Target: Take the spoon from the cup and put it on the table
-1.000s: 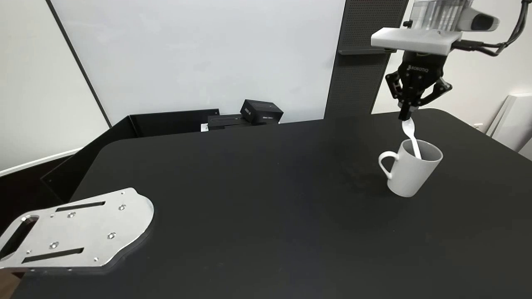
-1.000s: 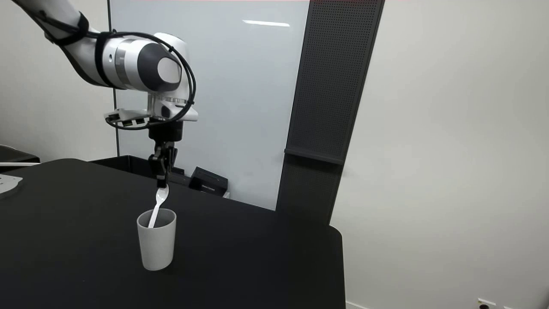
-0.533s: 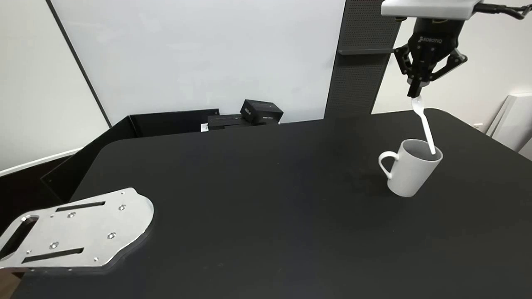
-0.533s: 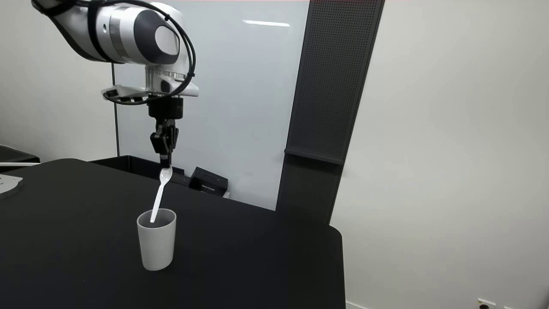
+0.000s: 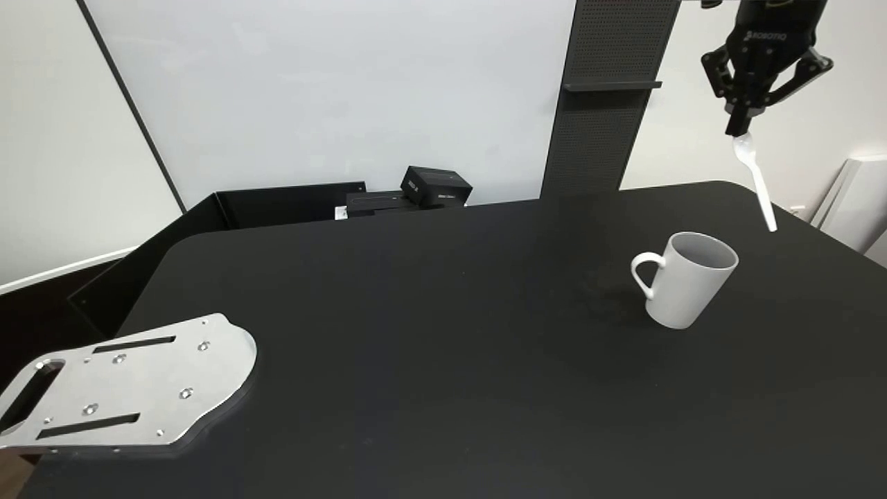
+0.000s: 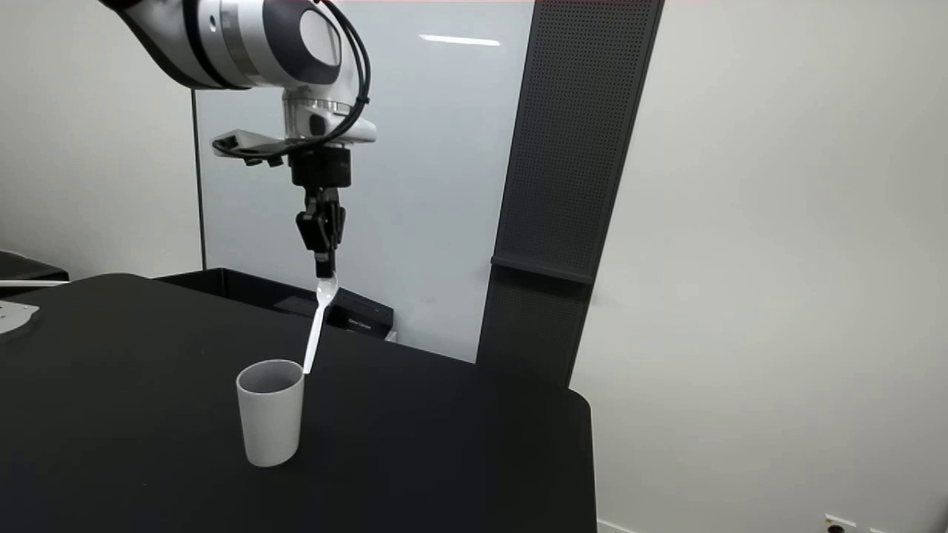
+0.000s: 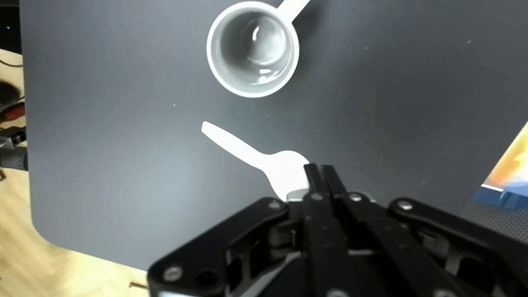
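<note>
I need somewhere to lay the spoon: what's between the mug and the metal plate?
Nothing but bare black tabletop shows between the mug and the metal plate, as seen in an exterior view.

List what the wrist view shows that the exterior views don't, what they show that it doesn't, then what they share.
Only the wrist view: the inside bottom of the cup, plus an orange-and-blue patch at the right edge and a red item at the left edge, neither identifiable.
Only the exterior views, both of them: the metal plate and the black box.
Shared: the cup on the table, and the end effector closed on the bowl end of the spoon.
</note>
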`<state>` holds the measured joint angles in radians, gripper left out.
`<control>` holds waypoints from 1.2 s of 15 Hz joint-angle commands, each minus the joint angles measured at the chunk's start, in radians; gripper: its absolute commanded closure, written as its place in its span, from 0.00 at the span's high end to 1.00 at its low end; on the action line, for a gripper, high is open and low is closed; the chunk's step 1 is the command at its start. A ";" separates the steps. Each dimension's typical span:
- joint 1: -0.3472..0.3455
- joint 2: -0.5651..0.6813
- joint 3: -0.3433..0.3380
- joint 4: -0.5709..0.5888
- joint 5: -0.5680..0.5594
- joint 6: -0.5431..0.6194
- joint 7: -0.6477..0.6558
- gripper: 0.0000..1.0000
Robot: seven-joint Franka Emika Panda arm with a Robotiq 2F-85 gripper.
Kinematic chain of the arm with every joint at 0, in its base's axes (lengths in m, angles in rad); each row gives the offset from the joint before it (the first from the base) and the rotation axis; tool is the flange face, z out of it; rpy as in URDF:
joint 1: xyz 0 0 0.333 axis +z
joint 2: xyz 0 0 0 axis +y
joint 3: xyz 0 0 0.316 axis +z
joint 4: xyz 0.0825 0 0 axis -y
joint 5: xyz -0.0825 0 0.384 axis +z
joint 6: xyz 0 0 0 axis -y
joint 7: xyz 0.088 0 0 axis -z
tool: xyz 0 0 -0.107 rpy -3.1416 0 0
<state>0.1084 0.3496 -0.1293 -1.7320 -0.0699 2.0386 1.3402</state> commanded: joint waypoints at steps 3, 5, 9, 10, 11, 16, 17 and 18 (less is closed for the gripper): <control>-0.067 0.056 -0.030 0.066 -0.032 -0.110 0.046 0.01; -0.104 0.096 -0.034 0.097 -0.003 -0.159 0.013 0.01; -0.164 0.183 -0.030 0.153 0.039 -0.195 -0.067 0.01; -0.176 0.203 -0.028 0.166 0.053 -0.199 -0.090 0.01; -0.187 0.222 -0.026 0.182 0.069 -0.211 -0.114 0.01; -0.214 0.320 -0.031 0.244 0.123 -0.248 -0.182 0.01; -0.217 0.339 -0.033 0.254 0.128 -0.250 -0.189 0.01; -0.223 0.359 -0.033 0.261 0.137 -0.246 -0.202 0.01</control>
<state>-0.0940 0.6366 -0.1646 -1.5517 0.0379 1.8335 1.1728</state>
